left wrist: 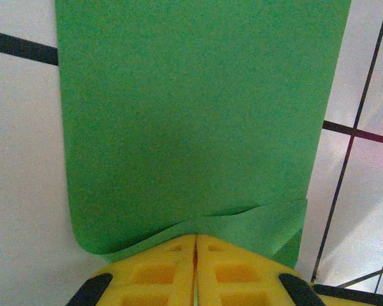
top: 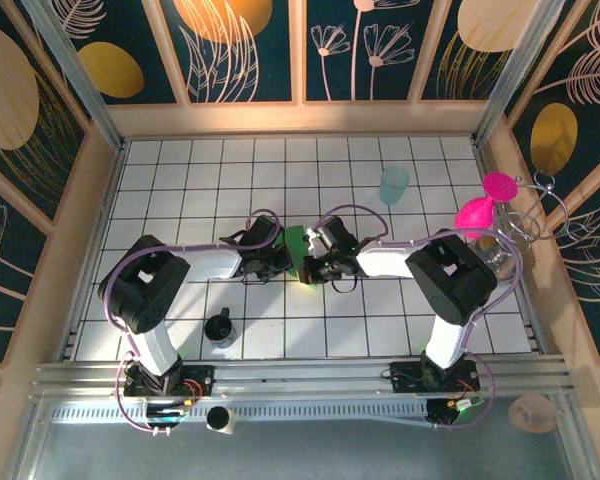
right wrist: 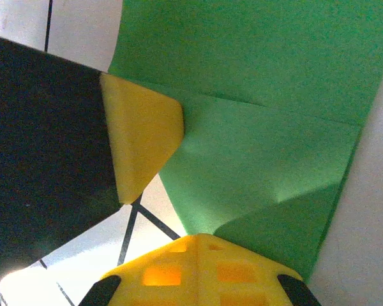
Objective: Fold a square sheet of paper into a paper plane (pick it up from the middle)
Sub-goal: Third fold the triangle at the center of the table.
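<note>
The square sheet of paper [top: 297,243] is bright green and folded into layers, held between both arms at the table's middle. It shows no paper plane shape. In the left wrist view the sheet [left wrist: 191,115] spreads flat ahead with a loose flap along its near edge, and my left gripper [left wrist: 196,237] is shut on that edge. My right gripper [right wrist: 201,237] is shut on a creased corner of the sheet [right wrist: 262,159], and the left gripper's yellow fingertip [right wrist: 140,137] pinches the sheet just beside it. From above, the left gripper [top: 288,262] and right gripper [top: 310,268] almost touch.
A pale teal cup [top: 394,184] stands behind the right arm. A small black object [top: 220,327] sits near the left arm's base. A pink item [top: 485,205] and a wire rack [top: 525,225] are at the right wall. The white gridded table [top: 230,180] is walled in.
</note>
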You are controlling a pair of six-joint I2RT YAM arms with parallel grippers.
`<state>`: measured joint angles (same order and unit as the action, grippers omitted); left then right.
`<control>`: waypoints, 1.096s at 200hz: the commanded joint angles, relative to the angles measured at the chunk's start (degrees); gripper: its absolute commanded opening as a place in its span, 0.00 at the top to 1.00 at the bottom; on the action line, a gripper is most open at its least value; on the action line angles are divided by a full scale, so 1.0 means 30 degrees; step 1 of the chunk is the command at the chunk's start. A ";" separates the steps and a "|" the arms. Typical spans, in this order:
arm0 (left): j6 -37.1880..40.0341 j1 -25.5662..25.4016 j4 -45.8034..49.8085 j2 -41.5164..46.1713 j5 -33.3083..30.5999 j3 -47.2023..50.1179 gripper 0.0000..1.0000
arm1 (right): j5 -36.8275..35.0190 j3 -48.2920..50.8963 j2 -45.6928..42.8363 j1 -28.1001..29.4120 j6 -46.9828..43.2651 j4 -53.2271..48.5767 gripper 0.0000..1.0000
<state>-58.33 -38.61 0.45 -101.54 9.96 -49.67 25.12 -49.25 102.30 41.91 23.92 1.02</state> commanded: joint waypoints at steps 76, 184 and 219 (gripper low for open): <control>0.1404 -0.0078 0.1135 0.1594 0.0314 -0.0717 0.89 | -0.0597 -0.0046 0.0857 0.0092 -0.0137 -0.1259 0.96; 0.1388 -0.0410 0.2540 -0.0342 -0.0600 -0.0699 0.91 | -0.0410 0.0014 0.0816 0.0004 -0.0013 -0.1301 0.97; 0.1524 -0.0427 0.3433 -0.0881 -0.1791 -0.0730 0.90 | -0.0377 0.0127 0.0365 -0.0083 -0.0348 -0.1790 0.96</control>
<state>-54.68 -39.86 4.99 -101.65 9.43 -51.66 25.23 -49.47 102.72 41.89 23.94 0.95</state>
